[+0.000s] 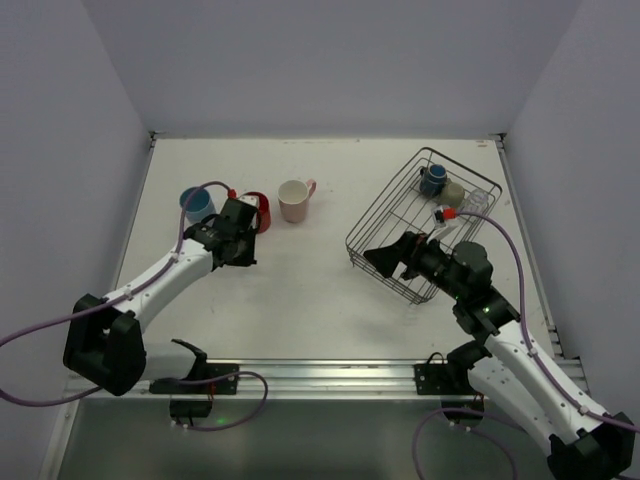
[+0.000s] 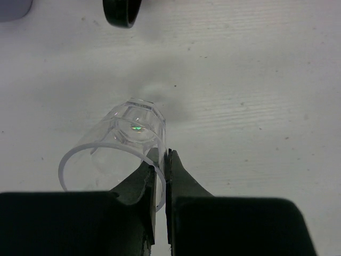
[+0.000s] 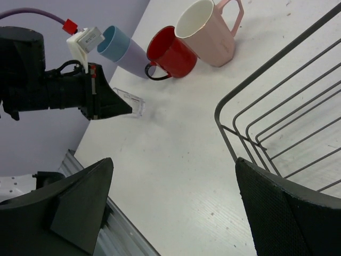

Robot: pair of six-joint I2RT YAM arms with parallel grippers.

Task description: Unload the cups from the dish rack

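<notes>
My left gripper [image 2: 162, 156] is shut on the rim wall of a clear glass cup [image 2: 133, 141], one finger inside and one outside, low over the table; it also shows in the right wrist view. Beside it stand a light blue cup [image 1: 197, 205], a red cup [image 1: 258, 213] and a pale pink mug [image 1: 294, 200]. The black wire dish rack [image 1: 400, 215] sits at the right, holding a dark blue cup [image 1: 432, 180] and an olive-grey cup [image 1: 455, 193] at its far end. My right gripper [image 1: 385, 260] is open and empty at the rack's near left corner [image 3: 234, 133].
In the right wrist view the left gripper's fingers [image 3: 114, 106] hold the clear cup [image 3: 134, 105] just in front of the light blue cup [image 3: 120, 48], red cup [image 3: 173, 53] and pink mug [image 3: 208, 32]. Grey walls enclose the table on three sides.
</notes>
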